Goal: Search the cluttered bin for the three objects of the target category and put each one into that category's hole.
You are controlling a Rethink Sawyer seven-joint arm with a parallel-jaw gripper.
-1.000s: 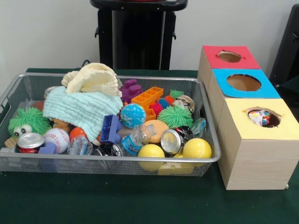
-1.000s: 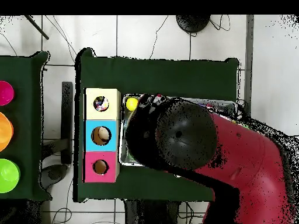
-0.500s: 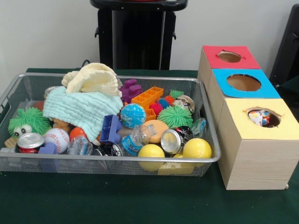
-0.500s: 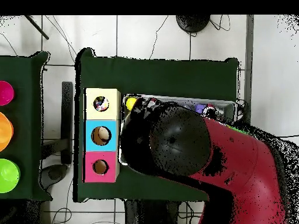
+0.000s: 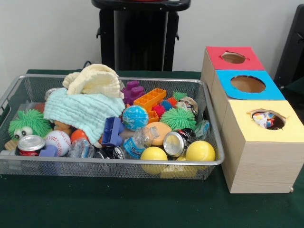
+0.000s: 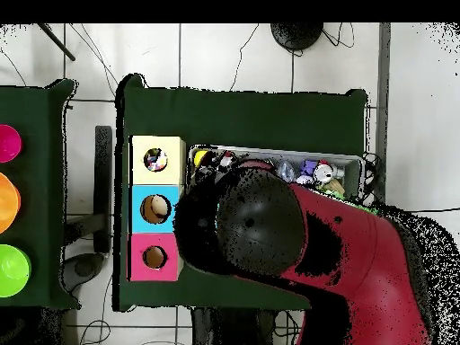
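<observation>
Green table (image 5: 142, 209): one mesh bin (image 5: 209, 114), three boxes (image 5: 259, 142), two yellow balls (image 5: 153, 154).

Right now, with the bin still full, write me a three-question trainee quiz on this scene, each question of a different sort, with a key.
1. True or false: the yellow-topped box already holds something in its hole.
2. Which box stands between the other two? A) the red-topped box B) the blue-topped box C) the yellow-topped box
3. Fill in: the pale yellow cloth lies on top of the light ___ cloth in the wire basket.

Key: 1 true; 2 B; 3 green.
</observation>
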